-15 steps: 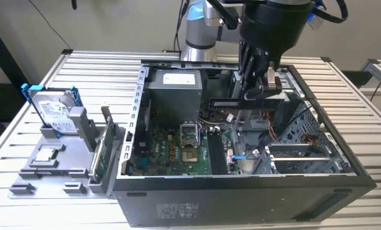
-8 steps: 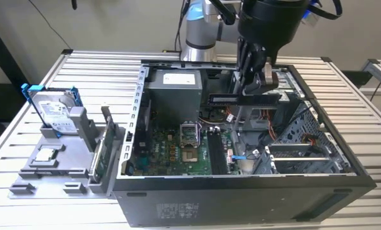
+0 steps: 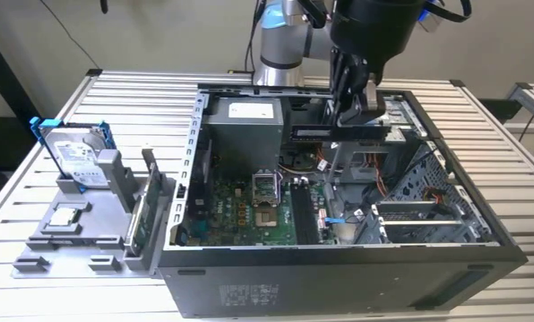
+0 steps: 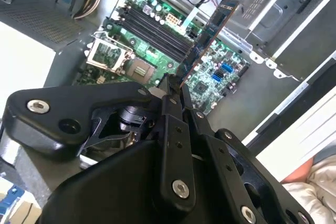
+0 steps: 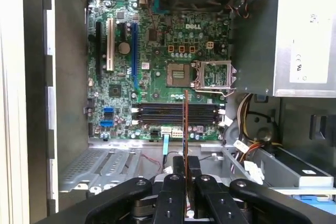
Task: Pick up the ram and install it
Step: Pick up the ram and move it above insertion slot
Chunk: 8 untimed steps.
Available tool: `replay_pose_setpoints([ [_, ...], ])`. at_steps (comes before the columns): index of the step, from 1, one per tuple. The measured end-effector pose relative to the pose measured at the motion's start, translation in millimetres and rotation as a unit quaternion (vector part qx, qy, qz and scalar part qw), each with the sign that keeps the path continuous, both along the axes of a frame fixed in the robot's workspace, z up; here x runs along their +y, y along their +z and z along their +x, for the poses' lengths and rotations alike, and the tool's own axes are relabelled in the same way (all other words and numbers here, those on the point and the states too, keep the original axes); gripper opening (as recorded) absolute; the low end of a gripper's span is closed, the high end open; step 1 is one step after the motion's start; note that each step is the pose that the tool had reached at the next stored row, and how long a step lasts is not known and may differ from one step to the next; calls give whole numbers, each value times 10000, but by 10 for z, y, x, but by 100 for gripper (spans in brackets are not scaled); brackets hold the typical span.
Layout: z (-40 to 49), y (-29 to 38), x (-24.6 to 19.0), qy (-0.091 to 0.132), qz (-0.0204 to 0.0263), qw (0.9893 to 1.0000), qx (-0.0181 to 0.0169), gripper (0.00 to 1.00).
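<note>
The ram (image 3: 339, 132) is a slim dark stick held level above the open computer case (image 3: 339, 268), with my gripper (image 3: 357, 115) shut on it from above. In the second wrist view the ram (image 4: 207, 38) juts out from between the fingers (image 4: 169, 103) over the green motherboard (image 4: 152, 11). The first wrist view shows the ram (image 5: 185, 121) edge-on, hanging above and crossing the black memory slots (image 5: 157, 110), clear of them. My gripper (image 5: 186, 169) clamps its middle. The slots (image 3: 303, 211) lie well below the stick in the exterior view.
A silver power supply (image 3: 245, 131) and loose cables (image 3: 374, 174) crowd the case's back. On the exterior view's left, a grey fixture (image 3: 70, 235) holds a hard drive with blue rails (image 3: 74, 157) and a green expansion card (image 3: 146, 201). The slatted table (image 3: 133, 100) surrounds everything.
</note>
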<state>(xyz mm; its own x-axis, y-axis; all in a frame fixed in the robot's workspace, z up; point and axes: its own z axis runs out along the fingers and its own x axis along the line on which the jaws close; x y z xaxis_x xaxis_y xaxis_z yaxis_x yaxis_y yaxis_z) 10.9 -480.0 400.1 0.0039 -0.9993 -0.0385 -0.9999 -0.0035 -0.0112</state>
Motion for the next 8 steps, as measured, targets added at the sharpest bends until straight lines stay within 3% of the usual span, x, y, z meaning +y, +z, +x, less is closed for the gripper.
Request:
replay_pose_setpoints([
  [8, 0, -4, 120, 0, 0, 10000, 0, 14],
])
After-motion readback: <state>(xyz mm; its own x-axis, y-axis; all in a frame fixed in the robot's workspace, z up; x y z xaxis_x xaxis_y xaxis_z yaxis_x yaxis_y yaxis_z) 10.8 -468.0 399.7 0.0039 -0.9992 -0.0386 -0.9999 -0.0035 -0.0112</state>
